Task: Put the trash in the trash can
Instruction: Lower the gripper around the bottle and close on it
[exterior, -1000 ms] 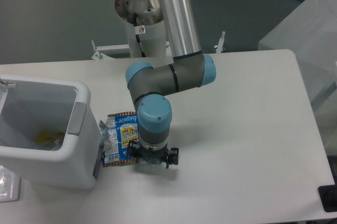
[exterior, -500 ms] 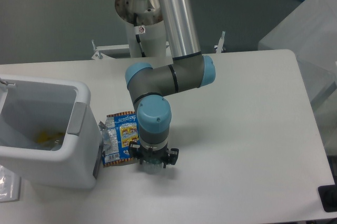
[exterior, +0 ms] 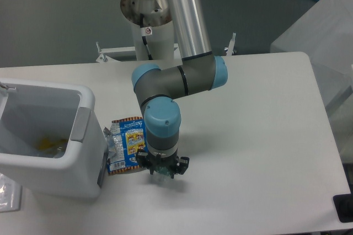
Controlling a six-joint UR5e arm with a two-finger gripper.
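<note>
The blue snack wrapper (exterior: 126,142) with orange edges lies flat on the white table, touching the right side of the trash can (exterior: 85,135). My gripper (exterior: 163,170) points straight down just right of the wrapper's lower corner, close to the tabletop. A bit of the clear bottle with its green label (exterior: 164,173) shows under the gripper body. The wrist hides the fingers, so their spacing and their hold on the bottle are unclear.
The white trash can stands at the table's left front, open at the top, with something yellow (exterior: 47,145) inside. A flat clear item (exterior: 8,193) lies by the can's front left corner. The arm's base (exterior: 149,31) rises behind the table.
The gripper has turned a little about its vertical axis but hardly shifted. About as much of the clear bottle shows beneath it as before. Wrapper and can have not moved.
</note>
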